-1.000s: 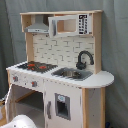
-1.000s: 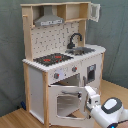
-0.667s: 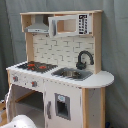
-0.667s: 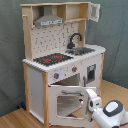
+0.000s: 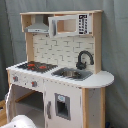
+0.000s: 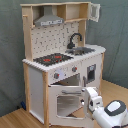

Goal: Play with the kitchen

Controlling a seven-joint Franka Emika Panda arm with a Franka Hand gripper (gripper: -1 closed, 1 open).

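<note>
Nearest, in the second exterior view, the end effector (image 6: 86,98) sits at the free edge of the oven door (image 6: 65,102), which is swung partway out; the fingers are spread, not pinching the door edge. The kitchen (image 6: 62,60) stands on a wooden floor (image 6: 15,119) against a grey curtain (image 6: 10,45).

Handling, judged: the door is a light hinged panel, stiff wood with a clear window; best taken at its free edge or handle, moved along the hinge arc only. The whole unit looks tall and light, so hard pulls could tip or slide it.

Farther: knobs (image 6: 56,76) are small, a pinch-and-turn hold. Stovetop (image 6: 52,59) is flat, nothing to grip. Faucet (image 6: 75,40) is thin, probably fragile. The upper cabinet door (image 6: 94,11) hangs open, farthest away.
</note>
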